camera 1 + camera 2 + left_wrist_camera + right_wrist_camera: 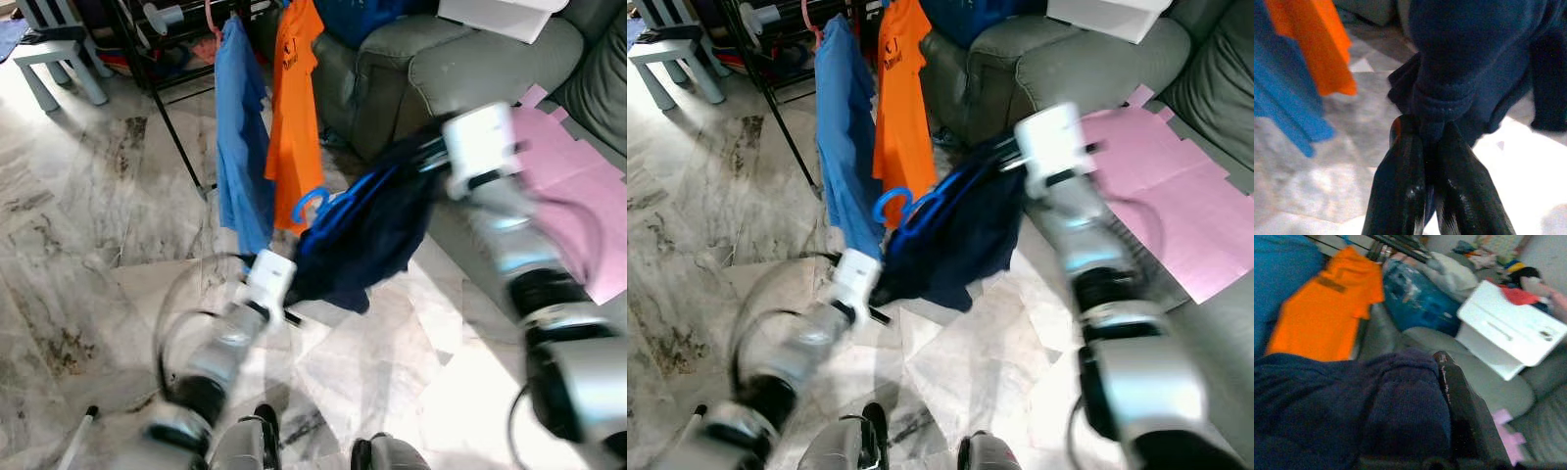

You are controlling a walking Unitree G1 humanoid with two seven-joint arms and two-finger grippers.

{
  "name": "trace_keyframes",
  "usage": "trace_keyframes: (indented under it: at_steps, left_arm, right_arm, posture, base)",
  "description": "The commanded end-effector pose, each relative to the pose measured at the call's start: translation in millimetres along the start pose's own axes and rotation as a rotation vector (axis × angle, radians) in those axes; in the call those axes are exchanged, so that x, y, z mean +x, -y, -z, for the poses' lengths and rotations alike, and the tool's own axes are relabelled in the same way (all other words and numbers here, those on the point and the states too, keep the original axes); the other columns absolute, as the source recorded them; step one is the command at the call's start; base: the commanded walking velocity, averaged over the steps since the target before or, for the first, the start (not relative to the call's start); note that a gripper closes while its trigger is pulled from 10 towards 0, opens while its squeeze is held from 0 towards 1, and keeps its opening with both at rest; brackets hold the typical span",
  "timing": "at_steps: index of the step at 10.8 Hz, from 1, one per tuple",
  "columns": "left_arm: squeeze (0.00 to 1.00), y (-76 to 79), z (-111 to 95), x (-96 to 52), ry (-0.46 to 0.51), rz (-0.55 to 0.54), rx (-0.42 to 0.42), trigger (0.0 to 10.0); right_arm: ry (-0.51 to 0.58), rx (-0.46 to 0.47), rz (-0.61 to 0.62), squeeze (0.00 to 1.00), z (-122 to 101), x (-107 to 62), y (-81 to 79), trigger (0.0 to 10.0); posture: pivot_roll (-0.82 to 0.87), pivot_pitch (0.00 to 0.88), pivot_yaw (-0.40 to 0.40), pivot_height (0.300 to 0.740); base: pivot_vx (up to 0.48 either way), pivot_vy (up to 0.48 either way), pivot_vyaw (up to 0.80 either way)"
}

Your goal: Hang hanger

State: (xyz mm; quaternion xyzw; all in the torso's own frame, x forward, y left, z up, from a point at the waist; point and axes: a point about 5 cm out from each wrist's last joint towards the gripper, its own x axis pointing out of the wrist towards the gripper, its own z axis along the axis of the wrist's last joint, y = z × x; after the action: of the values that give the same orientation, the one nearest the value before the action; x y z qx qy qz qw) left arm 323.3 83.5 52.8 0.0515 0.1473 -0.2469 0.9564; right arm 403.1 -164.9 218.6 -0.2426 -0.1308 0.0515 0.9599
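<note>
A navy garment [372,230] on a blue hanger [312,206] is stretched between my two arms, low in front of the clothes rack [171,59]. My left gripper [1431,142] is shut on the garment's lower shoulder, its fingers [1400,186] pinching the cloth. Up by the sofa, my right gripper [426,157] is buried in the garment's upper end; one black finger [1459,401] lies against the fabric. The hanger's hook points toward an orange shirt [294,108] and a blue shirt [240,137] hanging on the rack.
A grey sofa [460,69] stands at the right with a pink sheet [563,186] on its seat and a white box [500,15] on its arm. A pale stool [59,59] is at the far left. Marble floor [88,235] spreads before the rack.
</note>
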Motion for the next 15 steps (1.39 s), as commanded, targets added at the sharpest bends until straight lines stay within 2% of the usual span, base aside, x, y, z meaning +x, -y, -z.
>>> trace_keyframes:
  at_steps: [1, 3, 4, 5, 7, 8, 9, 10, 11, 12, 13, 15]
  left_arm:
    - [0.0, 2.8, -5, -1.0, 0.026, 0.018, -0.043, 4.9]
    - [0.0, 25.7, -13, -0.6, 0.057, 0.127, -0.045, 6.8]
    - [0.0, 31.7, -13, -2.4, 0.052, 0.148, -0.039, 8.0]
    - [0.0, 29.2, -14, -2.2, 0.051, 0.124, -0.048, 7.3]
    - [0.0, 24.5, -18, -2.9, 0.05, 0.111, -0.044, 8.7]
    - [0.0, 20.4, -19, -3.0, 0.041, 0.106, -0.025, 10.0]
    - [0.0, 17.8, -18, -2.6, 0.038, 0.097, -0.02, 10.0]
    - [0.0, 9.5, -12, -2.5, 0.011, 0.046, -0.021, 10.0]
    - [0.0, 5.7, -7, -3.4, -0.015, 0.024, -0.01, 10.0]
    - [0.0, 3.0, -1, -5.1, -0.036, 0.008, -0.002, 10.0]
    - [0.0, -0.7, 3, -6.7, -0.047, -0.012, 0.015, 10.0]
    - [0.0, -11.2, 5, -6.7, -0.043, -0.09, -0.02, 10.0]
  right_arm:
    - [0.003, -0.092, -0.061, 0.0, 4, -3.2, -13.6, 0.0]
    - [0.019, -0.051, -0.205, 0.0, 9, -12.5, -55.5, 0.0]
    - [0.022, 0.004, -0.295, 0.0, 9, -19.8, -81.6, 0.0]
    - [0.015, 0.064, -0.346, 0.0, 11, -27.6, -97.9, 0.0]
    - [0.007, 0.204, -0.525, 0.0, 17, -52.5, -127.0, 0.0]
    - [-0.061, 0.199, -0.594, 0.0, 36, -70.9, -131.6, 0.0]
    - [-0.086, 0.191, -0.599, 0.0, 43, -76.1, -130.3, 0.0]
    - [-0.163, 0.22, -0.553, 0.0, 58, -85.7, -120.6, 0.0]
    - [-0.199, 0.22, -0.539, 0.0, 64, -93.1, -114.5, 2.4]
    - [-0.263, 0.21, -0.49, 0.0, 76, -99.1, -106.8, 10.0]
    - [-0.317, 0.2, -0.441, 0.0, 86, -103.7, -99.0, 10.0]
    - [-0.419, 0.177, -0.356, 0.0, 101, -108.4, -79.7, 10.0]
  posture:
    - [-0.09, 0.125, 0.029, 0.74]
    - [-0.09, 0.122, 0.033, 0.74]
    - [-0.09, 0.12, 0.034, 0.74]
    - [-0.08, 0.12, 0.033, 0.74]
    - [-0.08, 0.119, 0.033, 0.74]
    - [-0.09, 0.119, 0.036, 0.74]
    - [-0.09, 0.12, 0.037, 0.74]
    - [-0.09, 0.12, 0.037, 0.74]
    - [-0.1, 0.12, 0.039, 0.74]
    - [-0.1, 0.121, 0.043, 0.74]
    - [-0.1, 0.122, 0.044, 0.74]
    - [-0.1, 0.119, 0.052, 0.74]
  base:
    - [0.0, 0.0, 0.0]
    - [0.0, 0.0, 0.0]
    - [0.0, 0.0, 0.0]
    - [0.0, 0.0, 0.0]
    - [0.0, 0.0, 0.0]
    - [0.0, 0.0, 0.0]
    - [0.0, 0.0, 0.0]
    - [0.0, 0.0, 0.0]
    - [0.0, 0.0, 0.0]
    - [0.0, 0.0, 0.0]
    - [0.0, 0.0, 0.0]
    - [0.0, 0.0, 0.0]
